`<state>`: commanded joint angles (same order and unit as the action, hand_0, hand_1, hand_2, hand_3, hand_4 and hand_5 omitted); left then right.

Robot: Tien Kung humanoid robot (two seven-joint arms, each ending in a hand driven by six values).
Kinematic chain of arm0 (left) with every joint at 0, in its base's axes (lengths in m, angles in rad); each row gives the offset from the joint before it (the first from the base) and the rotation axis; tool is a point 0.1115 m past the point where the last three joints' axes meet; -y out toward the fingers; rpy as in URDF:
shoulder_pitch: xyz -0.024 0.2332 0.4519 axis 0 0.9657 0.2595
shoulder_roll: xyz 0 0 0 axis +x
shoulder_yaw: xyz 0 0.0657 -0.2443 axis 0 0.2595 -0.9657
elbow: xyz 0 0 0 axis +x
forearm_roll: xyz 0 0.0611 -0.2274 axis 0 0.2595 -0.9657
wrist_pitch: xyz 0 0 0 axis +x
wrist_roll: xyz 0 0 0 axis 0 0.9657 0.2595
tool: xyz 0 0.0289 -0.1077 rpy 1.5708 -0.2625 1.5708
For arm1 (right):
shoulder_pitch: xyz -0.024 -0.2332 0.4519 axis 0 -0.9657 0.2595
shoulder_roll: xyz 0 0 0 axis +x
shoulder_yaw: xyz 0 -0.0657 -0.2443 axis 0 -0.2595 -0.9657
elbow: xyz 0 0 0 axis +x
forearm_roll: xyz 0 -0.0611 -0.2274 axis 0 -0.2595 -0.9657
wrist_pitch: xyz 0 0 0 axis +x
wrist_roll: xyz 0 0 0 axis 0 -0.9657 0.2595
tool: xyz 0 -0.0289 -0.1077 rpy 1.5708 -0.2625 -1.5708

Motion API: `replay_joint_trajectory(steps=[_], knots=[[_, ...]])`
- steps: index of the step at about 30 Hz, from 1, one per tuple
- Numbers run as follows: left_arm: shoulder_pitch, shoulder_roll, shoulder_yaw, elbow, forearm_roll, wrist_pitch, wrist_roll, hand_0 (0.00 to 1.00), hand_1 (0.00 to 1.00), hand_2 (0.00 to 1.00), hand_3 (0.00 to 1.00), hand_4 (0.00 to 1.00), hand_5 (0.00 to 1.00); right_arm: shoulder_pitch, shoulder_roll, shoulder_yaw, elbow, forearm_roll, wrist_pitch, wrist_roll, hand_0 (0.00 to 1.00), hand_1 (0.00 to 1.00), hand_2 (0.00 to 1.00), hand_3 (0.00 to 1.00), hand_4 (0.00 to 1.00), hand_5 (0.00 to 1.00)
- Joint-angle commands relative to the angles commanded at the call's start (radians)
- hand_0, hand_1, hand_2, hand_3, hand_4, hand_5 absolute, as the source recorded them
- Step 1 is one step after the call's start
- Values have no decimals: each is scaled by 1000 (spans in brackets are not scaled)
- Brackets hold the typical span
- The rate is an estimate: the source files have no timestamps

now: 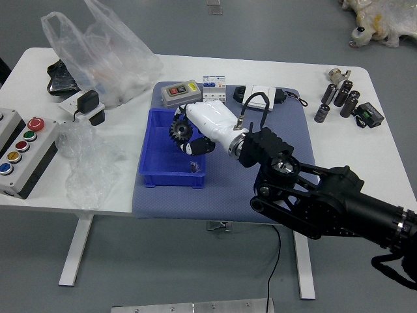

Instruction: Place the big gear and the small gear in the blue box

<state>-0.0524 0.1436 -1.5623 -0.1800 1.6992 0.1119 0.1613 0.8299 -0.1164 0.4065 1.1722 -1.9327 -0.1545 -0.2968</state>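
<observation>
One dark gear [180, 130], apparently the big one, is pinched between the fingers of your right hand [184, 134] over the blue box [171, 178]. Lower it within the walls, clear of the small metallic part [195, 167] inside, then spread them; dropping high risks bouncing.

Dark, round big gear [181, 130] with a toothed rim, hanging in the right hand's [218, 122] grasp — its round face showing to the camera, over the blue box [171, 178], open-topped and rectangular, sitting level on the table mat — a small grayish piece [195, 167] lying in its near right corner, too tiny to identify
</observation>
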Motion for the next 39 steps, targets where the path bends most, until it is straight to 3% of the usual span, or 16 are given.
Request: replay_joint_trajectory(steps=[2, 3, 8, 9, 20, 21, 26, 27, 32, 33, 37, 38, 39], knots=[[0, 0, 1, 0, 0, 0, 1, 619, 461, 500, 653, 703, 289, 1, 9, -14, -17, -18, 14, -4, 232, 470, 561, 535, 580, 40], [0, 0, 1, 0, 1, 0, 1, 619, 461, 500, 653, 702, 289, 1, 13, -17, -23, -30, 24, -10, 318, 667, 696, 634, 519, 78], [-1, 0, 1, 0, 4, 0, 2, 619, 461, 500, 653, 702, 289, -3, 20, -14, -34, -63, 43, -24, 318, 667, 696, 634, 519, 78], [-2, -1, 1, 0, 4, 0, 2, 619, 461, 500, 654, 703, 288, -4, 21, -14, -36, -63, 44, -26, 357, 736, 776, 657, 487, 138], [-9, 0, 5, 0, 3, -3, -1, 619, 460, 500, 653, 702, 287, -9, 26, -28, -51, -44, 28, -29, 360, 734, 783, 672, 443, 181], [-9, 1, 5, 0, 3, -3, -1, 619, 461, 498, 652, 705, 295, -9, 25, -27, -50, -47, 27, -29, 359, 729, 786, 729, 490, 209], [-8, 4, 3, 0, 3, -3, 0, 619, 461, 498, 652, 705, 295, -13, 22, -15, -45, -55, 22, -30, 359, 729, 786, 729, 490, 209], [-8, 4, 2, 0, 3, -3, 0, 619, 460, 494, 652, 704, 294, -13, 22, -13, -44, -54, 20, -30, 353, 718, 779, 826, 542, 215], [-9, 3, 3, 0, 3, -4, -1, 619, 460, 494, 652, 704, 294, -14, 21, -10, -44, -57, 10, -34, 353, 718, 779, 826, 542, 215], [-10, 2, 3, 0, 3, -4, -1, 619, 460, 490, 652, 704, 293, -14, 21, -7, -44, -59, 8, -34, 345, 717, 805, 958, 614, 217], [-9, 1, 1, 0, 5, -4, 0, 619, 460, 490, 652, 704, 293, -19, 19, 7, -42, -66, -4, -34, 345, 717, 805, 958, 614, 217], [-8, 1, 0, 0, 5, -4, 0, 618, 459, 488, 651, 702, 292, -22, 18, 12, -41, -65, -7, -34, 318, 686, 932, 998, 700, 212], [-8, 1, 0, 0, 5, -4, 0, 618, 459, 488, 651, 702, 292, -24, 17, 16, -39, -64, -11, -34, 318, 686, 932, 998, 700, 212]])
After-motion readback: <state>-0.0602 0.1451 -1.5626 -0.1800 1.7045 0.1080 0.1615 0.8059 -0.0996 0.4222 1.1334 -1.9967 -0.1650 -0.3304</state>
